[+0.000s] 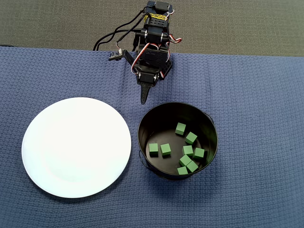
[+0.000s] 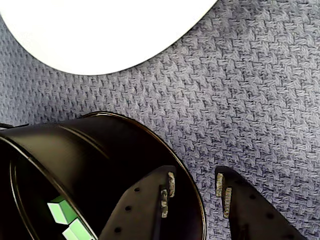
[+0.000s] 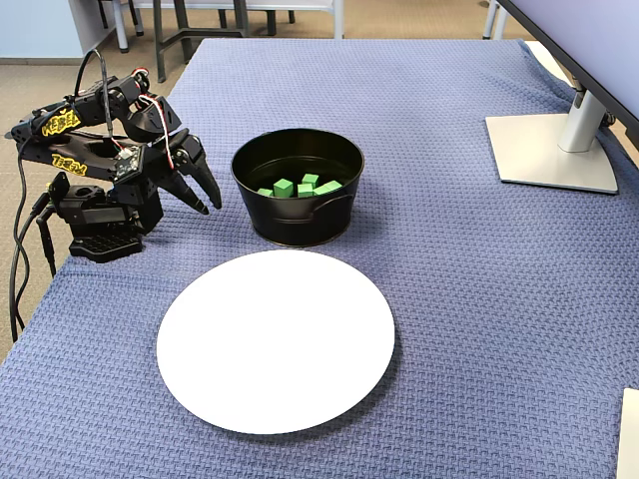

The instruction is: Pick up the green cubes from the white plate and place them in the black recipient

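Tool point(image 2: 196, 192) apart, empty — blue woven cloth point(image 3: 449, 259) covers table, monitor stand point(image 3: 554, 150) at far edge.

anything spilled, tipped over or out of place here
Nothing stands out. The round white plate lies bare, the small green cubes sit inside the upright black metal pot, and the open claw holds nothing.

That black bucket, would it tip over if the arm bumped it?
Probably not easily: the black bucket looks wide for its height and sits flat on textured cloth. It seems thin metal, so likely light; a push might slide it, green cubes rattling inside.
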